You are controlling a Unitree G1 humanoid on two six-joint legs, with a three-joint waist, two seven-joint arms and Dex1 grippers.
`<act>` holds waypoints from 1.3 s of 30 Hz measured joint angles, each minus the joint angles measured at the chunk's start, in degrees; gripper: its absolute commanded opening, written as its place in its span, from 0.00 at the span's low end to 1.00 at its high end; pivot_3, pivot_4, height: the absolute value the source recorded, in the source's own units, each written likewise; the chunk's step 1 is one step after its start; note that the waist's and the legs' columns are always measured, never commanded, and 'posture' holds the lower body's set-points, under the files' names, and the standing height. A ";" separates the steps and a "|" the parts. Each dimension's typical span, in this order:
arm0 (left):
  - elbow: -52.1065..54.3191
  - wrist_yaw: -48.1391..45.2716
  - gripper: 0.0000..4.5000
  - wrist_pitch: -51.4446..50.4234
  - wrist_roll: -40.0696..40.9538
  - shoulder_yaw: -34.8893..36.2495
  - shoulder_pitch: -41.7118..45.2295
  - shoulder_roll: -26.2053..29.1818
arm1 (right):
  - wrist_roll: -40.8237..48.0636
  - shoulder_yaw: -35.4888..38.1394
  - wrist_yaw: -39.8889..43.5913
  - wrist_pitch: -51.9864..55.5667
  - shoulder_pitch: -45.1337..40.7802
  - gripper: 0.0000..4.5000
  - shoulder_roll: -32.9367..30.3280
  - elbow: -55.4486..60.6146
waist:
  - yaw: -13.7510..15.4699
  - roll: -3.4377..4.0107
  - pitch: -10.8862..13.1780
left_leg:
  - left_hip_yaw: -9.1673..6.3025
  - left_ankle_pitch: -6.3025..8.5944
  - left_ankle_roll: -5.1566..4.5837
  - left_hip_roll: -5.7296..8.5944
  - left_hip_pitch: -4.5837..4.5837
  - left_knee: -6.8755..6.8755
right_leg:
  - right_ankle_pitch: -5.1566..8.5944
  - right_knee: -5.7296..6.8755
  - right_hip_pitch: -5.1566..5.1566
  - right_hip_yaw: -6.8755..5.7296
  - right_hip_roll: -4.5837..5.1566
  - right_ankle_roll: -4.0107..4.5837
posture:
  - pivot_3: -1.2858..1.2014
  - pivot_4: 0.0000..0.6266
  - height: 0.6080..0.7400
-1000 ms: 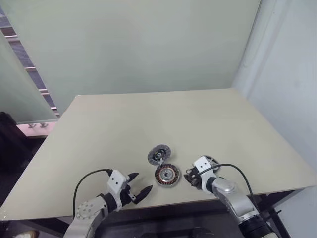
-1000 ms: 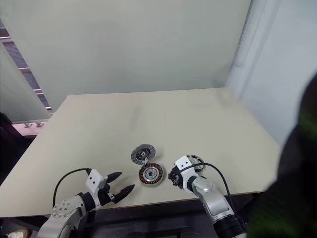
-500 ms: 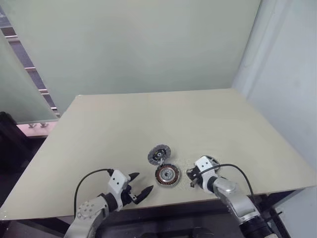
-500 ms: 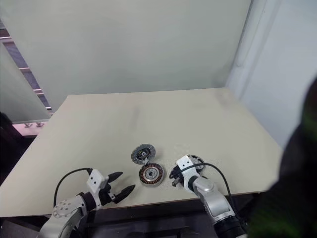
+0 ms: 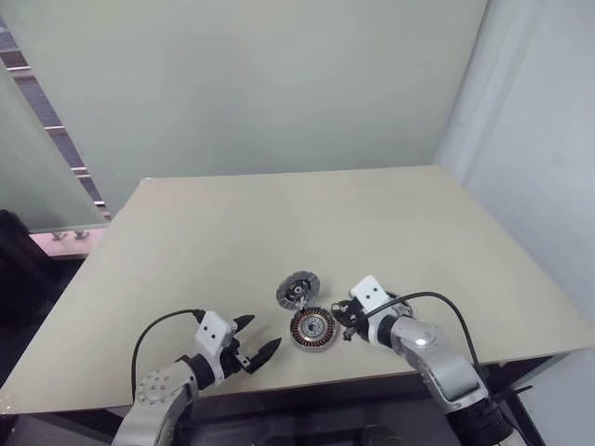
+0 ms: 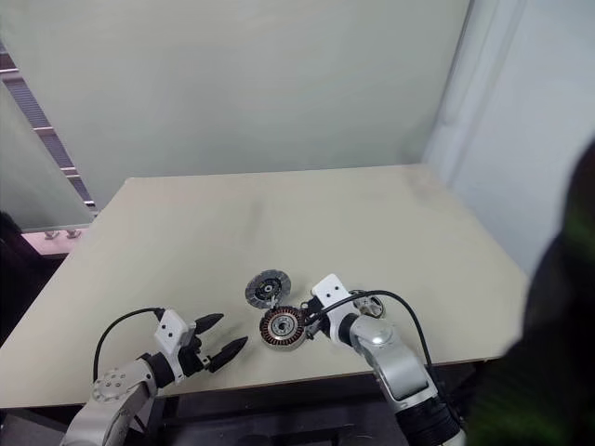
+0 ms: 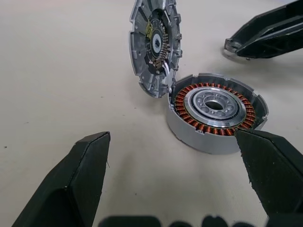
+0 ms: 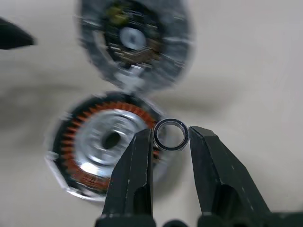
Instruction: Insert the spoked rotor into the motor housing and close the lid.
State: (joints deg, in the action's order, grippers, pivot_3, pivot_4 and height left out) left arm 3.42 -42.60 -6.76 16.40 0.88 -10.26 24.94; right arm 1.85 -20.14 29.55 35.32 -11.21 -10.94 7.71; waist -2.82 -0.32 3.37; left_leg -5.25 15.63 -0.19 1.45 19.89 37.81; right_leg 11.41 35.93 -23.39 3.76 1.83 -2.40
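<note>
Ring (image 8: 171,135) pinched in our right end effector (image 8: 169,142), above motor housing (image 5: 313,328) on desk (image 5: 390,223). Lid touches motor housing's far edge. Left end effector (image 5: 251,347) wide, empty. We centre ring over silver hub, lower squarely.

Copper, silver and grey parts showing against a pale beige table (image 5: 390,223)

The round motor housing (image 7: 215,108) is showing copper-orange windings ringing a shiny silver hub with small holes, inside a light grey casing. The grey metal lid disc (image 7: 155,43) is showing a dark ribbed centre with a white spot and a yellow fleck. A small dark ring (image 8: 171,135) with a silvery sheen is sitting between black fingers (image 8: 134,175). Both grippers are wearing white bodies with black cables.
</note>
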 measured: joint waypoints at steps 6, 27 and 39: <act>0.00 -0.74 1.00 0.00 -0.01 -0.01 -0.21 0.10 | -0.13 -3.63 0.33 0.73 -1.26 0.18 1.93 -0.72 | -0.03 0.01 0.00 | 0.01 0.00 0.00 0.00 0.00 0.00 | 0.00 0.00 -0.03 0.00 0.01 0.00 | 0.52 0.00 1.00; 0.02 -2.56 1.00 -0.75 -0.08 -0.36 -1.38 1.35 | -1.67 -5.91 0.13 -0.14 -3.82 0.18 3.55 -7.42 | -0.03 0.02 0.01 | -0.04 0.03 0.05 -0.01 0.01 -0.03 | 0.00 0.00 -0.05 -0.05 0.01 0.00 | 0.52 0.00 1.00; 0.04 -2.66 1.00 -0.84 -0.08 -0.47 -1.38 1.35 | -2.08 -5.95 0.15 -0.87 -3.81 0.18 3.84 -9.68 | -0.03 0.02 0.01 | -0.03 0.03 0.05 -0.01 0.00 -0.02 | 0.00 0.01 -0.05 -0.05 0.01 0.00 | 0.52 0.00 1.00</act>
State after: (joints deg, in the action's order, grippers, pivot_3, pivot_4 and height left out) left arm 3.46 -45.26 -7.60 16.33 0.41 -11.64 26.29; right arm -0.23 -26.09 29.70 34.45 -15.02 -7.10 -1.97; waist -2.85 -0.30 3.38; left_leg -5.29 15.66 -0.14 1.44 19.89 37.79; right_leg 11.41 35.94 -23.44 3.70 1.84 -2.40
